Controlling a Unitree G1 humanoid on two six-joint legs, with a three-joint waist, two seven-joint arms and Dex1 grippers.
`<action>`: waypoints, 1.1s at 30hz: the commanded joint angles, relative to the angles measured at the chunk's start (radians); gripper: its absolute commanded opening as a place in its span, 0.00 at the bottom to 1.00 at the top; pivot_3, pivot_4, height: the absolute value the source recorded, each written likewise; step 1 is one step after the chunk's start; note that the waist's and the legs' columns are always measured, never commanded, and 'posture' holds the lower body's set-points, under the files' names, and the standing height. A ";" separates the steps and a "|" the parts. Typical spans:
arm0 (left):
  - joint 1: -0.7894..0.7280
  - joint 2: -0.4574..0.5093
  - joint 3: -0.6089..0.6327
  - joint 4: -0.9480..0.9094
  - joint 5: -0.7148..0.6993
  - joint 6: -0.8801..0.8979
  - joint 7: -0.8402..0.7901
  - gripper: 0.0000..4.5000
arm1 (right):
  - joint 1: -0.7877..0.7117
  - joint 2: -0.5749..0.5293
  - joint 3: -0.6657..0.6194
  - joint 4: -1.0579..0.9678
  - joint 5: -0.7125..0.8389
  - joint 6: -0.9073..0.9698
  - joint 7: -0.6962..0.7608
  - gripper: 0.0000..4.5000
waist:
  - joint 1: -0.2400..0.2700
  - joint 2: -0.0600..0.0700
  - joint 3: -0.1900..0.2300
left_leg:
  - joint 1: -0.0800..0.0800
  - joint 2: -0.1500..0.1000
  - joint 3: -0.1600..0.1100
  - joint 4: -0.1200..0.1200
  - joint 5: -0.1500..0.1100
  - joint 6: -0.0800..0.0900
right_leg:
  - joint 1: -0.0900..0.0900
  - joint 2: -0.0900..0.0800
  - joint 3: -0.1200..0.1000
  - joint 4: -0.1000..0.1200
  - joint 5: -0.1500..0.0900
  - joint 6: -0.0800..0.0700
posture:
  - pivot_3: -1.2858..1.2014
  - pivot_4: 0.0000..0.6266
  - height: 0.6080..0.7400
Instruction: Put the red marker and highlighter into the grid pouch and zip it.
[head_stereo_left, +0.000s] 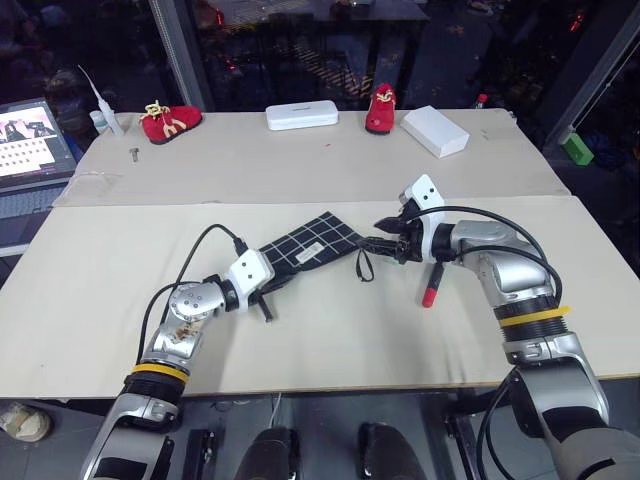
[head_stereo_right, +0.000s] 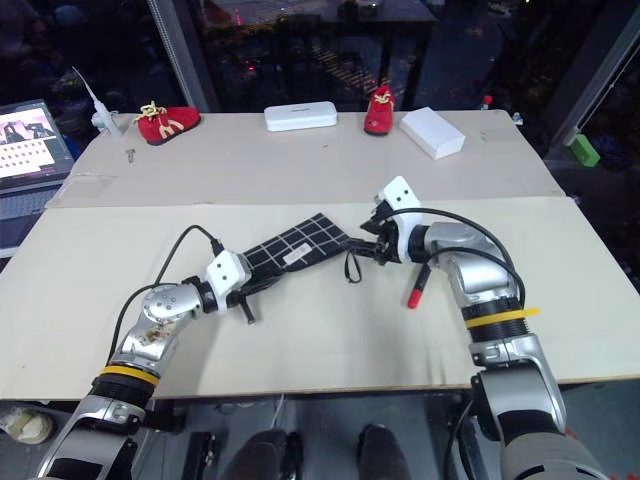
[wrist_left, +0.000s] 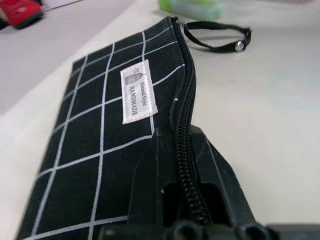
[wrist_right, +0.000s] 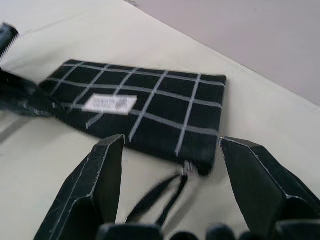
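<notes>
The grid pouch (head_stereo_left: 312, 240), black with white lines and a small white label (wrist_left: 137, 91), lies slanted at the table's middle. My left gripper (wrist_left: 180, 137) is shut on the pouch's near-left end, right at the zipper edge. The black cord loop (head_stereo_left: 362, 265) hangs from the pouch's other end. My right gripper (head_stereo_left: 385, 240) stands open just off that end, its fingers (wrist_right: 95, 175) spread either side of the pouch corner and cord. The red marker (head_stereo_left: 431, 288) lies on the table under my right forearm. A blurred light-green shape, the highlighter (wrist_left: 190, 7), lies just past the pouch's cord end.
Two red shoes (head_stereo_left: 168, 120) (head_stereo_left: 381, 108) and two white boxes (head_stereo_left: 301, 116) (head_stereo_left: 435, 131) stand along the far table. A laptop (head_stereo_left: 35, 140) sits at the far left. A green block (head_stereo_left: 577, 148) is off the table at the right.
</notes>
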 joint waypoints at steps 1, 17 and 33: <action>-0.014 0.026 0.060 -0.116 -0.055 0.090 0.009 0.00 | -0.041 -0.016 -0.028 0.002 0.009 -0.029 0.016 0.75 | -0.001 0.000 0.000 | 0.000 0.000 0.000 0.000 0.000 0.000 | 0.000 0.000 0.000 0.000 0.000 0.000 | 0.52 0.24 1.00; 0.030 -0.008 0.072 -0.188 -0.093 0.195 0.035 0.00 | -0.065 0.071 0.011 0.090 -0.041 -0.042 -0.038 0.75 | -0.001 0.000 0.000 | 0.000 0.000 0.000 0.000 0.000 0.000 | 0.000 0.001 0.001 0.000 0.000 -0.001 | 0.52 0.24 1.00; 0.016 -0.023 0.073 -0.202 -0.110 0.220 0.039 0.00 | -0.169 0.166 -0.015 0.354 -0.098 -0.152 -0.173 0.52 | -0.002 0.000 0.000 | 0.000 0.000 0.000 0.000 0.000 -0.001 | 0.000 0.001 0.001 0.000 0.001 -0.001 | 0.52 0.24 1.00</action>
